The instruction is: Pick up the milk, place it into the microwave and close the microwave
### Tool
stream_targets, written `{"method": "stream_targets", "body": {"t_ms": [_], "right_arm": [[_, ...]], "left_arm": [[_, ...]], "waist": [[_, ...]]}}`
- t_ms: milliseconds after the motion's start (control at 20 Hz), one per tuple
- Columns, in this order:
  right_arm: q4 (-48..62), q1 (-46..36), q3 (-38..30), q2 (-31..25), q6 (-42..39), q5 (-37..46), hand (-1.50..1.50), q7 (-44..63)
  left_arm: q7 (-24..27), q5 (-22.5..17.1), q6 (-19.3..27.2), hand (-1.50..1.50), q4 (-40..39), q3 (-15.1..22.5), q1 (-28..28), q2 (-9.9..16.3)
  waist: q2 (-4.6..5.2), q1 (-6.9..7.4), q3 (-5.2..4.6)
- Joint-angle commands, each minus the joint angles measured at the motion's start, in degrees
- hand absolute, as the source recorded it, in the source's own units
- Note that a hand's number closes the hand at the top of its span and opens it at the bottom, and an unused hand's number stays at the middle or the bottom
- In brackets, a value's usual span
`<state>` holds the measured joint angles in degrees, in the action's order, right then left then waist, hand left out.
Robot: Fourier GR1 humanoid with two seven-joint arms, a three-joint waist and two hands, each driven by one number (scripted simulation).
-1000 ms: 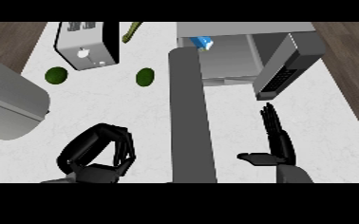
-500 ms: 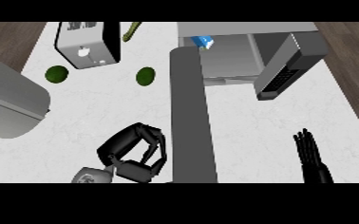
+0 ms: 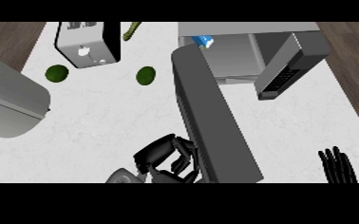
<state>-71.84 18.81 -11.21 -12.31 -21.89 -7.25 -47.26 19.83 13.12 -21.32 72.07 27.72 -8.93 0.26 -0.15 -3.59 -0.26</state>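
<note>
My left hand (image 3: pixel 167 159) is black and shiny, with its fingers curled up and nothing in them. It sits beside the long, flat grey door (image 3: pixel 210 118) of the microwave (image 3: pixel 245 52). My right hand (image 3: pixel 339 165) shows only straight, thin fingers at the low right edge. The little blue and white milk (image 3: pixel 204 41) stands inside the grey boxy microwave. The worktop (image 3: pixel 105 109) is white like marble. Two green avocados (image 3: pixel 146 75) lie on it near a shiny toaster (image 3: pixel 88 45).

A blue-and-white milk carton (image 3: pixel 203 41), two dark green avocados (image 3: pixel 57 73), and a white marbled counter (image 3: pixel 105 118).
</note>
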Motion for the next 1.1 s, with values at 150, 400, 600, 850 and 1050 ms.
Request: {"method": "stream_targets", "body": {"t_ms": [150,400,600,850,1050], "right_arm": [[-16.8,6.3,3.5,-1.7,-8.5,-7.4,-1.50,4.8],[-24.7,7.4,6.4,-3.2,-9.1,-10.9,-1.50,10.4],[-32.2,7.9,7.0,-4.9,-7.8,-12.9,-1.50,15.2],[-36.4,8.1,9.9,-5.1,-7.8,-13.6,-1.50,18.7],[-39.1,10.0,9.3,-6.7,-9.5,-15.9,-1.50,19.6]], "left_arm": [[-2.6,-7.7,14.4,1.50,-6.3,16.7,-5.2,-0.2],[-6.6,-14.2,25.6,1.50,-5.3,26.4,-8.7,-0.2],[-5.2,-17.6,34.2,1.50,-5.8,29.6,-12.1,-0.2],[-7.4,-22.9,40.7,1.50,-6.7,31.1,-18.8,-0.2],[-6.1,-27.4,46.3,1.50,-7.5,30.0,-21.1,-0.2]], "waist": [[0.32,-0.81,-0.03],[0.49,-1.98,-0.05],[0.68,-3.00,-0.15],[1.18,-4.56,-0.14],[1.43,-6.30,-0.17]]}}
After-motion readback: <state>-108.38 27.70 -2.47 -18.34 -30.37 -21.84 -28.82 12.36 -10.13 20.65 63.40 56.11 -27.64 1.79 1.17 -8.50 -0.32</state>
